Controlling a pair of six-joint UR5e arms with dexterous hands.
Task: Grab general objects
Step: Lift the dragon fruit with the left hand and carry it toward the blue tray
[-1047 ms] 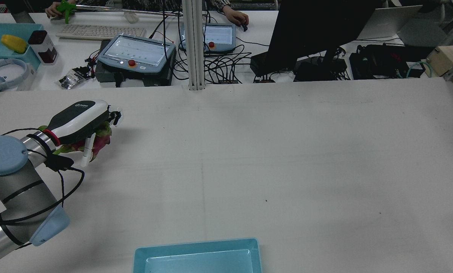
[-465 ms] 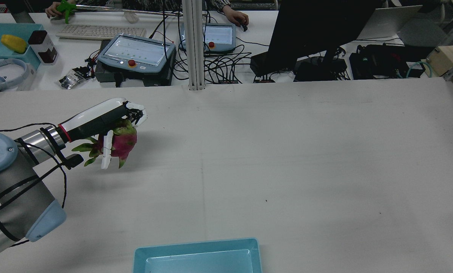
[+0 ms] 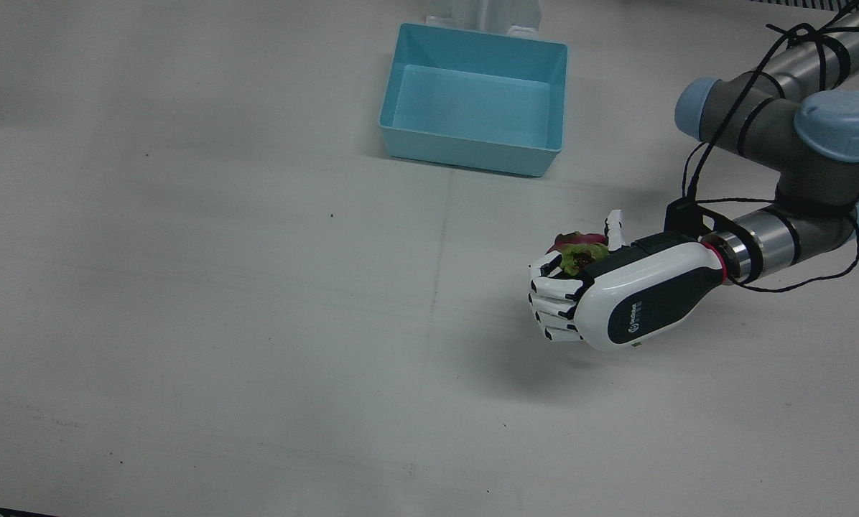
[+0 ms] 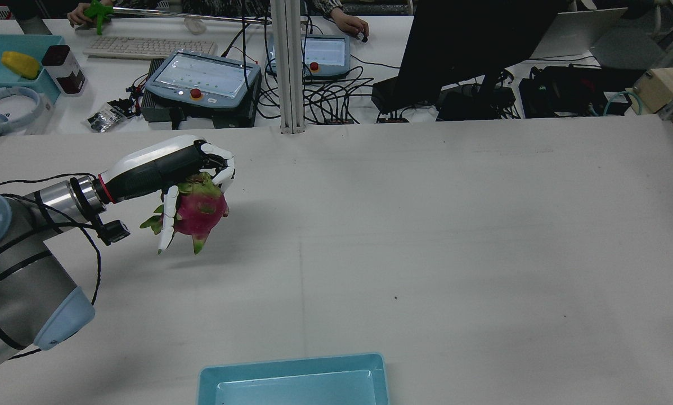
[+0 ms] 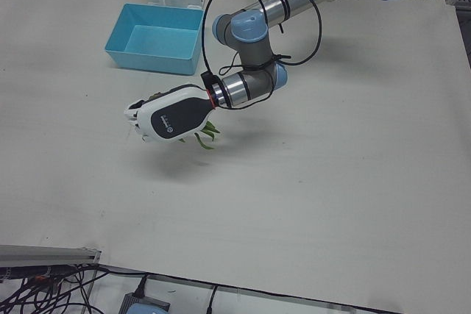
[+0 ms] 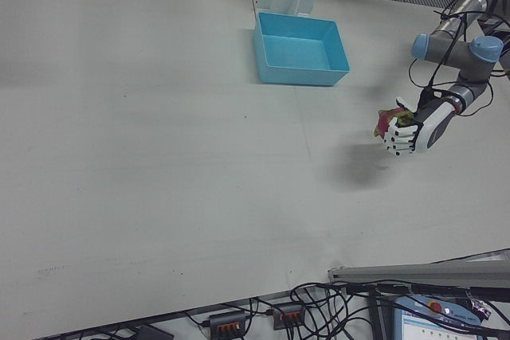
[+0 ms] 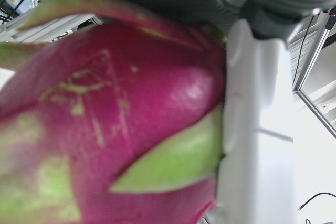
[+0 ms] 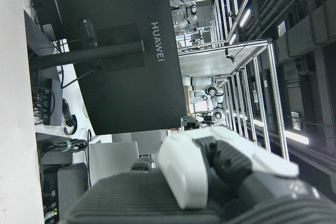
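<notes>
Magenta skin with green scales marks the dragon fruit (image 3: 577, 253), seen in the front view peeking out above the curled fingers of the left hand (image 3: 616, 294), which is clenched around it. A soft shadow lies on the white table (image 3: 221, 323) below and apart from the hand, so the fruit is judged to be lifted clear. The blue bin (image 3: 475, 99) stands empty, well apart toward the pedestals

Rear view: the left hand (image 4: 162, 166) grips the dragon fruit (image 4: 200, 211) from above, the fruit hanging under the palm with its green tips pointing down. Grasp and lift appear done; what is left, probably, is the carry to the blue bin (image 4: 291, 379) at the near edge and the release. Open table lies between the two, with nothing in the way

Left-front view: the left hand (image 5: 171, 115) hovers over its shadow; only green scale tips (image 5: 207, 134) show beneath it. The blue bin (image 5: 154, 38) sits behind the hand, with a clear run to it

Right-front view: the left hand (image 6: 414, 129) and the dragon fruit (image 6: 389, 119) hang well in from the table's side edge; the bin (image 6: 301, 49) is well apart

Left hand view: the fruit (image 7: 105, 129) fills the picture, a white finger (image 7: 257, 129) pressed against its side

Right hand view: the right hand (image 8: 210, 174) shows only in part before a dark monitor (image 8: 105, 51); whether it is open or clenched cannot be told
</notes>
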